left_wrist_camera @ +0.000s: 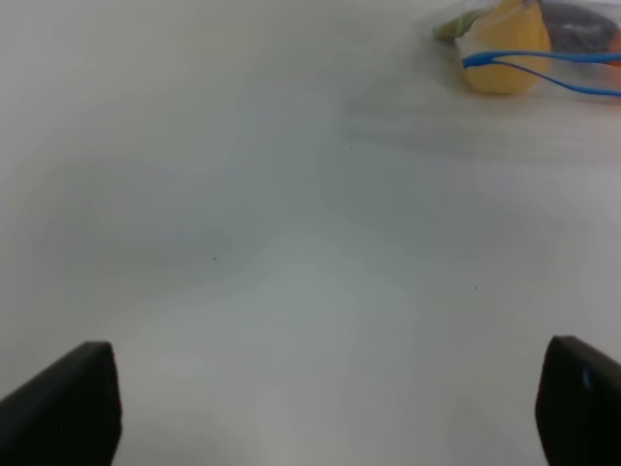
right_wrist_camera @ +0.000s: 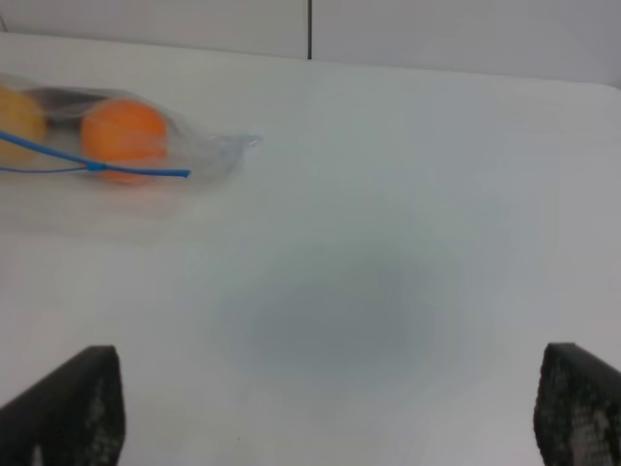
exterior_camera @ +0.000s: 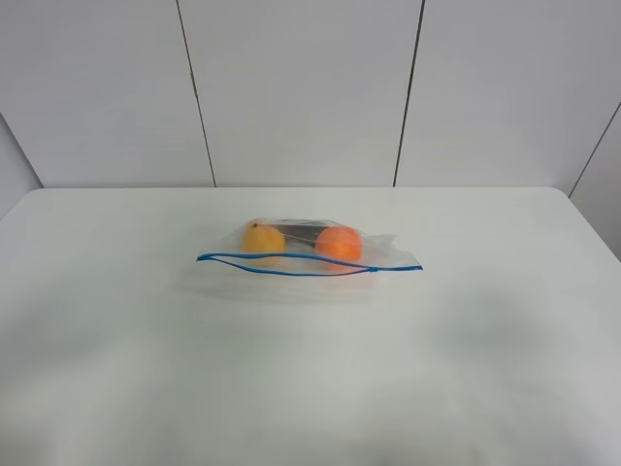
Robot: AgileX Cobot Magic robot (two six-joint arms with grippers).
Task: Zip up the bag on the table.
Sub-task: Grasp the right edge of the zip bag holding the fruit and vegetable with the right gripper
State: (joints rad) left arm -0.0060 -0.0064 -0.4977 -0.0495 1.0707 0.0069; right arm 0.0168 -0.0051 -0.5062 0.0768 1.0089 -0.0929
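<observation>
The clear bag lies in the middle of the white table, its blue seal strip along the near edge and gaping open over most of its length. A yellow fruit and an orange fruit show through it. No gripper shows in the exterior high view. In the left wrist view the left gripper is open and empty over bare table, with the bag some way off. In the right wrist view the right gripper is open and empty, with the bag some way off.
A dark flat object lies inside the bag between the fruits. A grey panelled wall stands behind the table's far edge.
</observation>
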